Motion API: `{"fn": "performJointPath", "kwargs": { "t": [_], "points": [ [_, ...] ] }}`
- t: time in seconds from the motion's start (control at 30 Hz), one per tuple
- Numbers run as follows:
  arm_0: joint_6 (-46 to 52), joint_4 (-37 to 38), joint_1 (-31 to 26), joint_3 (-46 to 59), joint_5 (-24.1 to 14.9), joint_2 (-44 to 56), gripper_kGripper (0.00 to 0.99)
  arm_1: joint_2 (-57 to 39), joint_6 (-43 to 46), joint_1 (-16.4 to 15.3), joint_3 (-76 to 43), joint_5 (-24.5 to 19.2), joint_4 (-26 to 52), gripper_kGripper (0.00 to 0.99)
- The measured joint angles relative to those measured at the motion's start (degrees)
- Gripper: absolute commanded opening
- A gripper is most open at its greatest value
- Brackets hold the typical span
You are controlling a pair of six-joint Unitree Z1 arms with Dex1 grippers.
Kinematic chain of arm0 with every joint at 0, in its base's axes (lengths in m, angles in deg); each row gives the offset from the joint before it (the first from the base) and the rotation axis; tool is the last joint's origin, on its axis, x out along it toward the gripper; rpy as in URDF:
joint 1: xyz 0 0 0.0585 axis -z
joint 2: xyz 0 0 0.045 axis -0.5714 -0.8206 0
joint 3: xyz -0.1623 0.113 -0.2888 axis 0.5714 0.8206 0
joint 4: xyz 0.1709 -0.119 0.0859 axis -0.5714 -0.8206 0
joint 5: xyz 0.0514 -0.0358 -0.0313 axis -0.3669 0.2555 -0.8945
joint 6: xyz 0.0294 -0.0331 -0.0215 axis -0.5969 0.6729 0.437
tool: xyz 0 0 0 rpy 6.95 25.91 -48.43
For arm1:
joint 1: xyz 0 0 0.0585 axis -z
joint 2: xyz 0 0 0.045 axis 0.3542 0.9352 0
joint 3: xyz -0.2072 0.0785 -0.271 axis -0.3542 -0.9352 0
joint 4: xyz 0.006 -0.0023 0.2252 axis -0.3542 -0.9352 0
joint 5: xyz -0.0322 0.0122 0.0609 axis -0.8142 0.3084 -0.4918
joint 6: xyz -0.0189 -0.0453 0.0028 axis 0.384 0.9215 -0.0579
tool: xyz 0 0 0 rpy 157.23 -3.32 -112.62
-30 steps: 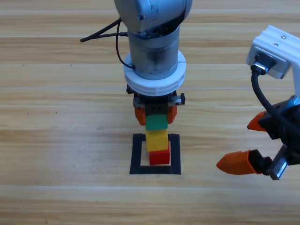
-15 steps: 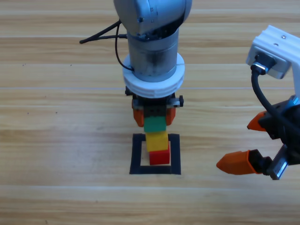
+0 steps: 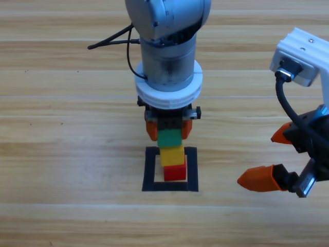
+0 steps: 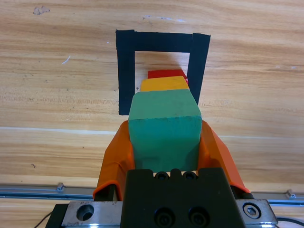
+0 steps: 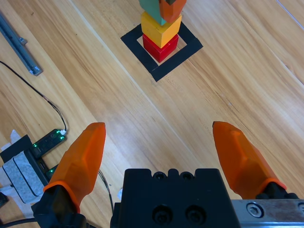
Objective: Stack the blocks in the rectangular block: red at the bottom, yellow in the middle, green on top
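Gripping green (image 4: 164, 128) – left gripper (image 4: 164, 156); red (image 4: 166, 74) mostly hidden | right gripper (image 5: 164, 156) wide open, empty

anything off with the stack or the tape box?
Nothing stands out. Red cube sits inside the tape outline, yellow cube squarely on it, and the green cube still held above it, between the left gripper's jaws. Right gripper waits open, off to the side.
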Motion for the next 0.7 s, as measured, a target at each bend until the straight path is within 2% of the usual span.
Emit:
{"fn": "performJointPath", "kwargs": {
  "t": [0.7],
  "points": [
    [0.0, 0.01, 0.0, -0.01, 0.0, -1.31, 0.046, 0.0, 0.0, 0.0, 0.0, 0.0, 0.0, 0.99]
  ]
}}
